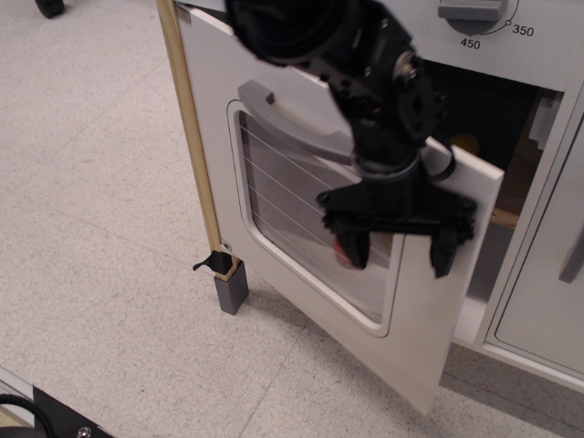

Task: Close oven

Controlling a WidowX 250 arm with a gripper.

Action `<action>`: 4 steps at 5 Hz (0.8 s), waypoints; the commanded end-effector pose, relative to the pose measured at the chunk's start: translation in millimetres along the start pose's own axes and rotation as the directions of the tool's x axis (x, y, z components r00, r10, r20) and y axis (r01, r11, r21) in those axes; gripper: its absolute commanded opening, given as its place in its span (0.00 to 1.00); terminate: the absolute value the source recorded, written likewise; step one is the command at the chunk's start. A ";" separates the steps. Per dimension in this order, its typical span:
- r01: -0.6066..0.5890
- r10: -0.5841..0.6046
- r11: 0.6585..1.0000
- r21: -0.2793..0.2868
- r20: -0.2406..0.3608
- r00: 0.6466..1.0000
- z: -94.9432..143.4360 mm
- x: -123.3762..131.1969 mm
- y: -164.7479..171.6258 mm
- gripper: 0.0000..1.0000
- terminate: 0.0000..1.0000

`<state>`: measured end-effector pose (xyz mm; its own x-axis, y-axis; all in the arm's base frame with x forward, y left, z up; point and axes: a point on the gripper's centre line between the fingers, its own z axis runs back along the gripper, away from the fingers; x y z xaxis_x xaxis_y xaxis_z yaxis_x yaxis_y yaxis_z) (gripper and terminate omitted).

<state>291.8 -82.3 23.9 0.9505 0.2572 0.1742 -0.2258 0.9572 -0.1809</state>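
One black end effector [399, 246] hangs nearest the camera, fingers spread apart and pointing down, holding nothing, before the right side of the window. Behind it the oven [301, 214] door stands ajar, hinged along its left vertical edge, free edge swung outward toward the lower right.

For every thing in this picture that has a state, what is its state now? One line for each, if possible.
oven door: partly open, swung outward, not yet shut.
pincer: open, holding nothing, in front of the door's window.
oven dial: its setting cannot be read.
cabinet door: looks shut.
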 end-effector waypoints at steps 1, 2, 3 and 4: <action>-0.005 0.004 1.000 0.007 0.133 0.991 -3.2 40.7 -11.9 1.00 0.00; -0.013 0.012 1.000 0.006 0.172 0.985 -10.1 59.5 -15.3 1.00 0.00; -0.015 0.014 1.000 0.006 0.188 0.982 -13.4 71.1 -16.5 1.00 0.00; -0.013 0.011 1.000 0.007 0.197 0.980 -15.4 81.1 -16.9 1.00 0.00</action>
<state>372.0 -83.5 6.0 0.9059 0.2846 0.3135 -0.2464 0.9565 -0.1564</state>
